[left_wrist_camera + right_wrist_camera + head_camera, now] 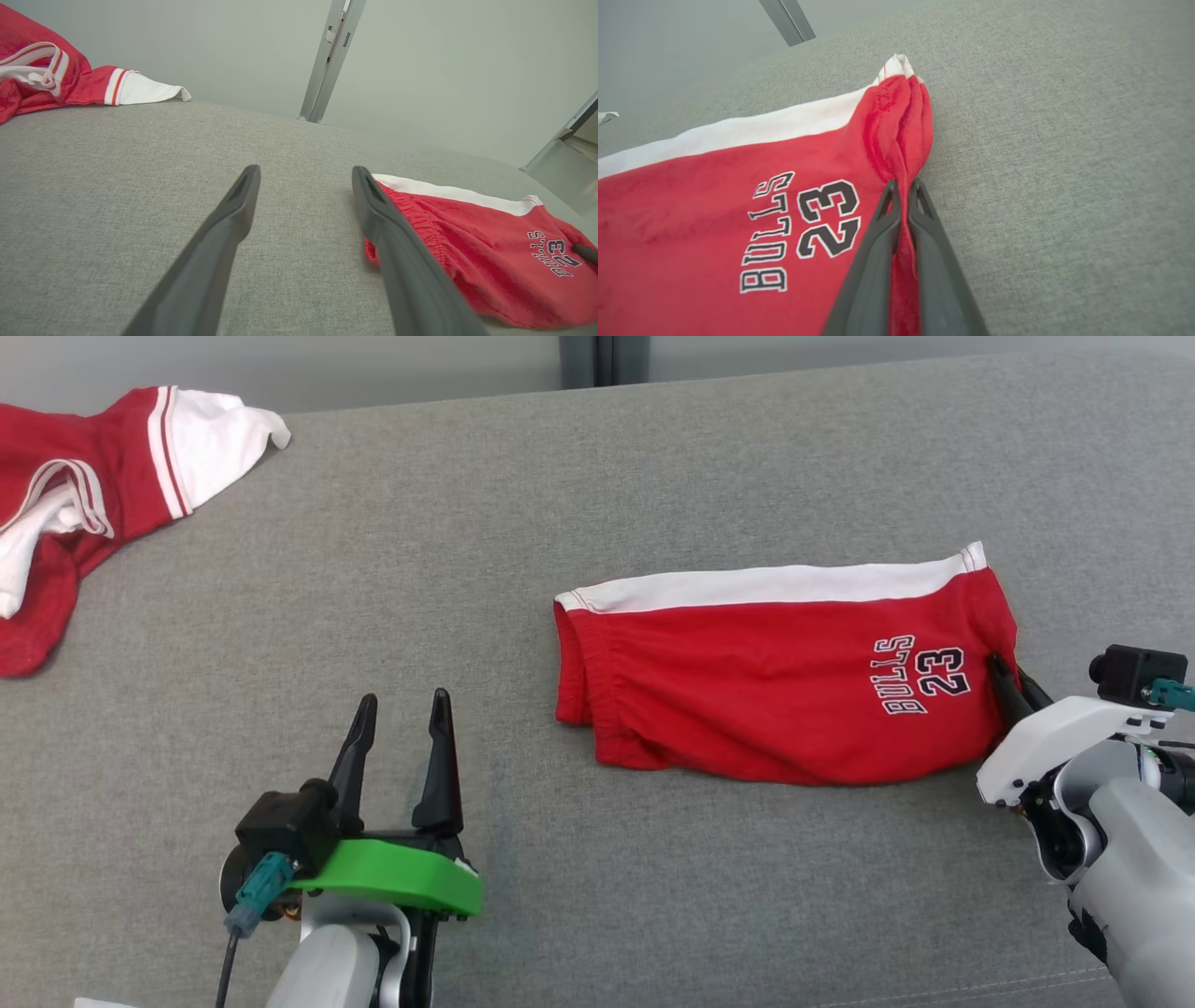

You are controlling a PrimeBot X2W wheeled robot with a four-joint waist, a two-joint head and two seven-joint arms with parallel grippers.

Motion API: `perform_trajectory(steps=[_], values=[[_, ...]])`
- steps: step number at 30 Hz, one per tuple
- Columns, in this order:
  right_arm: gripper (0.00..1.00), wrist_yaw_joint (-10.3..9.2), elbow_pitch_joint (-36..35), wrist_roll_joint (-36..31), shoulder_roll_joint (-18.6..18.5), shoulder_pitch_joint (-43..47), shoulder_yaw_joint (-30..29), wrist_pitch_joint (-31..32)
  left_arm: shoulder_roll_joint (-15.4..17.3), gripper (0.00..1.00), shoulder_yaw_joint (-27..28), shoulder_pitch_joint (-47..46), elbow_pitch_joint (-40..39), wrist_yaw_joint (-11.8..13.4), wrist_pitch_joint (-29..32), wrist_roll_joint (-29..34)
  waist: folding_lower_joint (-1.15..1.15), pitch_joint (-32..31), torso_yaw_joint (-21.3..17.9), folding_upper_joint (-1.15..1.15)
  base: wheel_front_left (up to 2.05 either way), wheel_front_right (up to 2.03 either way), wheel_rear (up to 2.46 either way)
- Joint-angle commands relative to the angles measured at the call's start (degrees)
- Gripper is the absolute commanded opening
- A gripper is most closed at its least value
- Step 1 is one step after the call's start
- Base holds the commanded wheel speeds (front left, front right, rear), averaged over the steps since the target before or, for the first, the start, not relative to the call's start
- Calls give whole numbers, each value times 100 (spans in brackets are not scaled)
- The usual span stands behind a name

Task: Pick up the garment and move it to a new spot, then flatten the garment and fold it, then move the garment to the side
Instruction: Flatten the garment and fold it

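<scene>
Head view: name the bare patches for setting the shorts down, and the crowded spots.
Widest bare surface: between the jersey and the shorts, ahead of the left gripper. Also bare: the strip beyond the shorts. Crowded: the right end, where the right gripper pinches the shorts.

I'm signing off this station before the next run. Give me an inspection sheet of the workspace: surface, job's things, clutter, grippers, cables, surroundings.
Surface: grey woven fabric surface, flat and even.
Job's things: folded red shorts with a white stripe and "BULLS 23" print, lying right of centre.
Clutter: crumpled red-and-white garment at the far left corner.
Grippers: left gripper open, apart from the shorts; right gripper shut on the shorts' right edge.
Cables: dark cable hanging from the left wrist's teal connector.
Surroundings: pale grey wall with a metal post behind the surface.
</scene>
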Motion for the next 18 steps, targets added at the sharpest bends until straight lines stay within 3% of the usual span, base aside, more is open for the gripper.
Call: perform_trajectory(steps=[1,10,18], values=[[0,-10,-10,-42,8,58,-54,-58,19,100,-11,21,19,12,-2,32,0,-80,-93,0,0,0,0],[0,-8,-804,-126,266,-105,-19,-12,2,100,-12,83,20,15,-2,-45,0,-218,126,0,0,0,0],[0,-8,-1665,-452,805,-233,464,505,-52,100,-34,121,-11,3,-2,-93,0,-282,499,0,0,0,0]])
